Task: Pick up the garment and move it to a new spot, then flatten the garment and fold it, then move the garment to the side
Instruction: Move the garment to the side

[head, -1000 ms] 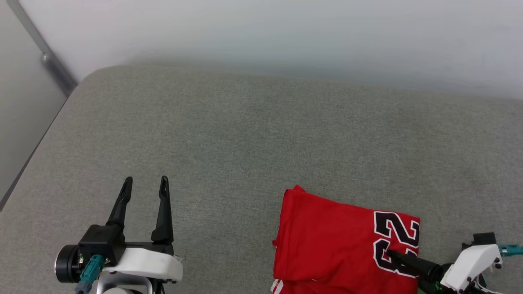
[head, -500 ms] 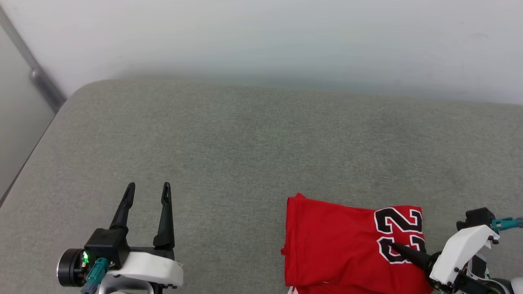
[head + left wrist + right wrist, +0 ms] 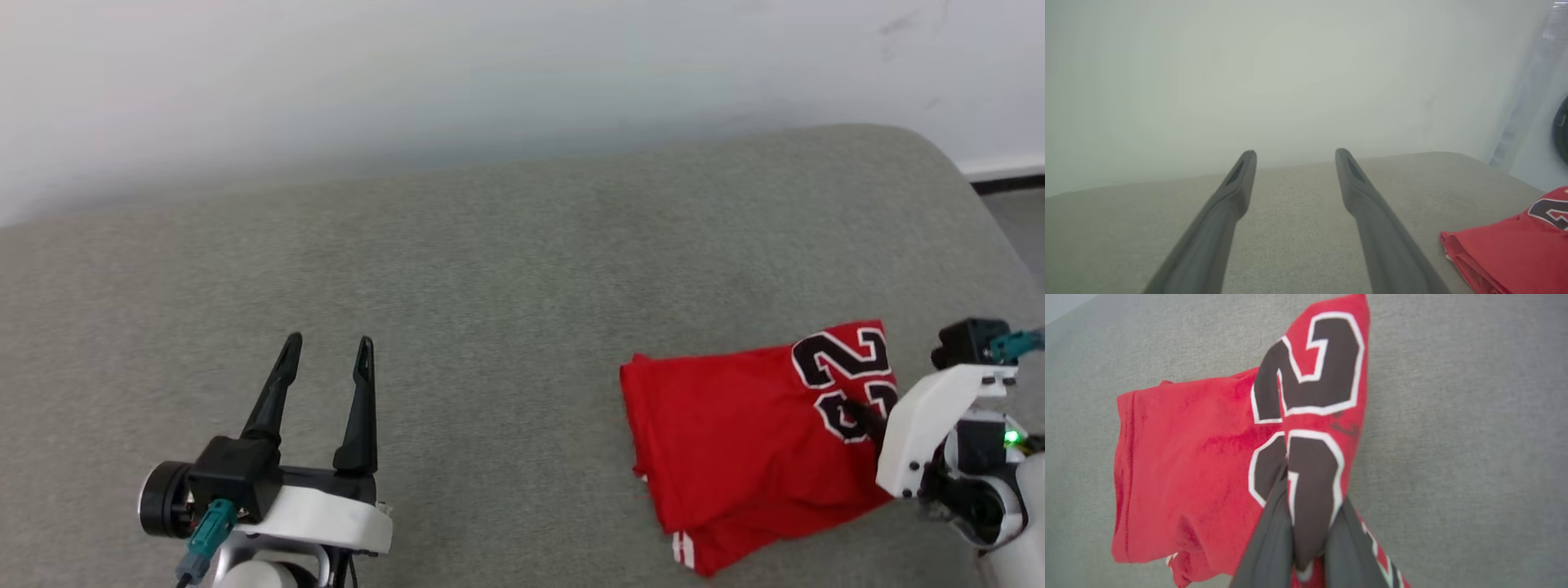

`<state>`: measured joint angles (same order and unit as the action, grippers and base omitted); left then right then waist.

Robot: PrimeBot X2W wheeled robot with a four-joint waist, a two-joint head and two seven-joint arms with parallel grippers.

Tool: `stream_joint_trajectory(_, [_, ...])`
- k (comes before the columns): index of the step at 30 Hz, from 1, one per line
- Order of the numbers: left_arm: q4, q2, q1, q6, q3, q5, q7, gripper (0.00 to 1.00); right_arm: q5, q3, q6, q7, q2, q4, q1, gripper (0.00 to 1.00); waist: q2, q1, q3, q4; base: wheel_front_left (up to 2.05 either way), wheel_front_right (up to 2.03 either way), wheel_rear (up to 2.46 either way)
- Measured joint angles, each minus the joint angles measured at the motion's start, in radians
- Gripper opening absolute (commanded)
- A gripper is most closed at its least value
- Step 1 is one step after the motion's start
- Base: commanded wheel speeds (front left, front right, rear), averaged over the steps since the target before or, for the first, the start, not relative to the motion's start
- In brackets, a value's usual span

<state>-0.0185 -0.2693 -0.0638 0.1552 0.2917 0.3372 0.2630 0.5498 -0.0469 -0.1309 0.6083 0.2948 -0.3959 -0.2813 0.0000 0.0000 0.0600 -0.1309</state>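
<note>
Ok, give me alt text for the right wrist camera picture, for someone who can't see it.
The right gripper is shut on a raised fold of a red shirt, pinching it at the black number with white edging. The rest of the folded shirt lies on a grey fabric surface.

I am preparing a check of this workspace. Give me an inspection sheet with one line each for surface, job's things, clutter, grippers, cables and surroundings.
Surface: grey cushion, no stains seen.
Job's things: red shirt, folded, near the cushion's right end, black number on top.
Clutter: nothing seen.
Grippers: left gripper open, holding nothing; right gripper shut on a pinch of the shirt at the number.
Cables: teal plug at the left wrist; second teal plug at the right wrist.
Surroundings: pale wall behind the cushion.
</note>
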Motion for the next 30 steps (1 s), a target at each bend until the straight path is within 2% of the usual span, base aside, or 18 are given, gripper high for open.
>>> stream_joint_trajectory(6, [-0.017, -0.006, -0.072, -0.036, -0.001, -0.022, 0.000, 1.00, -0.070, 0.007, 0.000, -0.073, 0.036, -0.072, -0.139, 0.00, 0.0000, 0.0000, 0.084, -0.115, 0.00, 0.00, 0.00])
stream_joint_trajectory(12, [-0.038, -0.040, -0.182, -0.068, 0.009, -0.055, -0.010, 1.00, -0.140, 0.058, 0.000, -0.197, 0.063, -0.144, -0.277, 0.00, 0.0000, 0.0001, 0.220, -0.185, 0.00, 0.00, 0.00])
stream_joint_trajectory(19, [-0.063, -0.070, -0.311, -0.100, 0.026, -0.084, -0.044, 1.00, -0.221, 0.165, 0.000, -0.327, 0.111, -0.239, -0.415, 0.00, 0.0000, 0.0001, 0.380, -0.216, 0.00, 0.00, 0.00])
stream_joint_trajectory(23, [-0.077, -0.083, -0.355, -0.111, 0.029, -0.096, -0.055, 1.00, -0.264, 0.222, 0.000, -0.398, 0.113, -0.296, -0.463, 0.00, 0.0000, 0.0002, 0.456, -0.214, 0.00, 0.00, 0.00])
stream_joint_trajectory(24, [-0.078, -0.084, -0.359, -0.112, 0.030, -0.096, -0.058, 1.00, -0.277, 0.235, 0.000, -0.417, 0.109, -0.314, -0.468, 0.20, 0.0000, 0.0002, 0.471, -0.211, 0.00, 0.00, 0.00])
stream_joint_trajectory(25, [-0.078, -0.086, -0.361, -0.112, 0.031, -0.096, -0.058, 1.00, -0.294, 0.246, 0.000, -0.439, 0.105, -0.330, -0.470, 0.71, 0.0000, 0.0002, 0.483, -0.207, 0.00, 0.00, 0.00])
stream_joint_trajectory(26, [-0.077, -0.087, -0.362, -0.112, 0.032, -0.096, -0.058, 1.00, -0.307, 0.259, 0.000, -0.462, 0.097, -0.346, -0.472, 1.00, 0.0000, 0.0002, 0.493, -0.203, 0.00, 0.00, 0.00])
stream_joint_trajectory(30, [-0.067, -0.087, -0.361, -0.112, 0.036, -0.094, -0.057, 1.00, -0.360, 0.301, 0.000, -0.537, 0.078, -0.404, -0.474, 1.00, 0.0000, 0.0002, 0.499, -0.181, 0.00, 0.00, 0.00])
